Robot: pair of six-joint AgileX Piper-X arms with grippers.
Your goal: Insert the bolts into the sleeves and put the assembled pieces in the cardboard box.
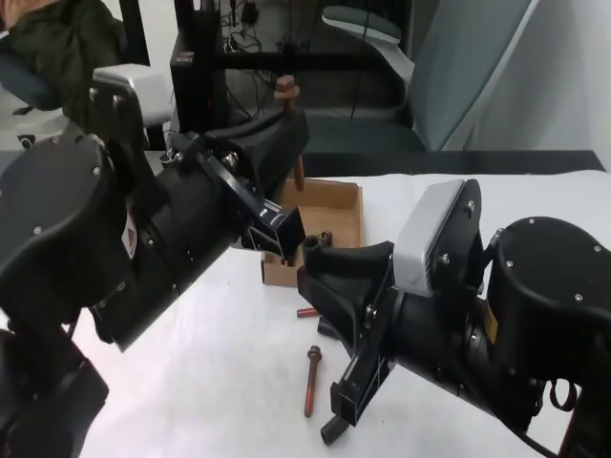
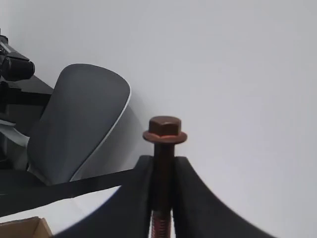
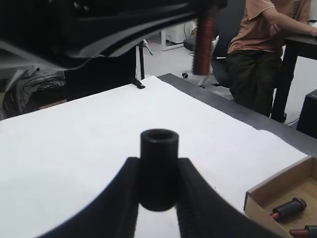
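Observation:
My left gripper (image 1: 291, 122) is shut on a rust-brown bolt (image 1: 286, 93) and holds it upright, hex head up, above the cardboard box (image 1: 336, 202). In the left wrist view the bolt (image 2: 164, 135) stands between the fingers of the left gripper (image 2: 163, 191). My right gripper (image 1: 320, 250) is shut on a black sleeve (image 1: 318, 240) just in front of the box, lower than the bolt. In the right wrist view the sleeve (image 3: 159, 146) points its open bore up from the right gripper (image 3: 158, 171). The bolt's threaded end (image 3: 203, 42) hangs beyond and above it.
A loose bolt (image 1: 311, 380) lies on the white table in front of the right arm. A short red-brown piece (image 1: 307, 311) lies nearer the box, and a dark piece (image 1: 333, 429) nearer the front. The cardboard box (image 3: 280, 191) holds assembled pieces (image 3: 286, 208).

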